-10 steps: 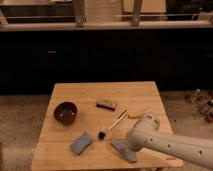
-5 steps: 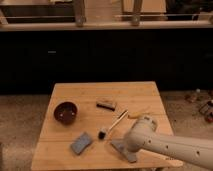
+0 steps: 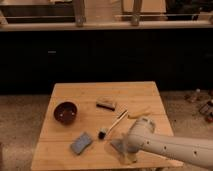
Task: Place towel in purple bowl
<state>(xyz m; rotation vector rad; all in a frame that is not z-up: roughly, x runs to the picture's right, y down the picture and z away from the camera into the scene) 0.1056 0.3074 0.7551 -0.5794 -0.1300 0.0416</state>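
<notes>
Grey-blue towel (image 3: 118, 145) lies low & right of middle on the counter (image 3: 90, 95), well apart from purple bowl (image 3: 65, 111) at left. Gripper (image 3: 126, 153) is right over it; can't tell if open or closed. Towel looks soft, light, floppy, so pinch a bunched bit near its middle.

Wooden table (image 3: 65, 92) on speckled floor (image 3: 25, 115), dark wall (image 3: 100, 55) behind, possibly a railing (image 3: 100, 24) above.

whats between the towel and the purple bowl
The brush's dark head lies on that line, seen in the camera view; the gripper is at the towel.
</notes>
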